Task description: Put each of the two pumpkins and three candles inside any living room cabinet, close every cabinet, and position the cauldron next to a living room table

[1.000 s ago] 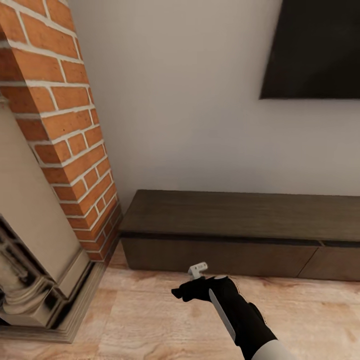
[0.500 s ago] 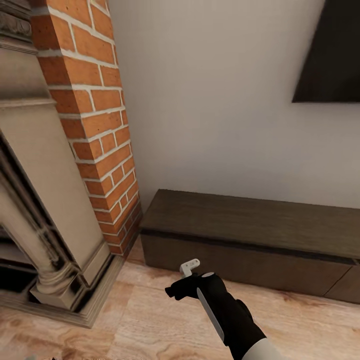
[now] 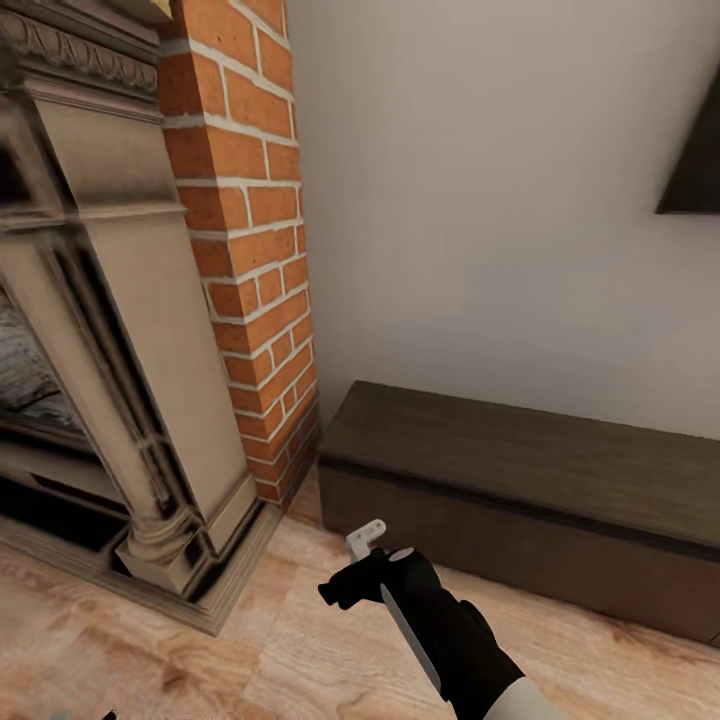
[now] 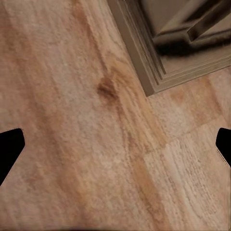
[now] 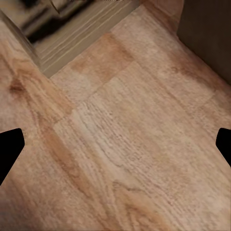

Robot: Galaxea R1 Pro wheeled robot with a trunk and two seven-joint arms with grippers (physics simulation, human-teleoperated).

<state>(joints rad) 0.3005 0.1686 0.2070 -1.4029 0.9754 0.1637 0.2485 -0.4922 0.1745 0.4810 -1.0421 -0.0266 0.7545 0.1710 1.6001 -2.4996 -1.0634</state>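
Observation:
The long low dark-brown cabinet (image 3: 520, 470) stands against the white wall, its flat fronts shut. Its corner also edges the right wrist view (image 5: 207, 33). My right gripper (image 3: 330, 592) hovers over the wooden floor in front of the cabinet's left end, open with nothing in it. Both of its black fingertips (image 5: 9, 147) sit far apart above bare planks. My left gripper (image 4: 115, 149) is open too, empty, over the floor near the fireplace's base. The pumpkins, candles, cauldron and table are out of view.
A brick column (image 3: 250, 250) and a beige carved fireplace surround (image 3: 110, 330) stand left of the cabinet, with the stepped plinth (image 4: 192, 43) on the floor. A dark screen (image 3: 695, 170) hangs on the wall at right. Wooden floor (image 3: 250, 660) lies in front.
The whole head view has swung left: the fireplace has come further into the picture and the cabinet and screen have slid right. My right arm keeps its pose.

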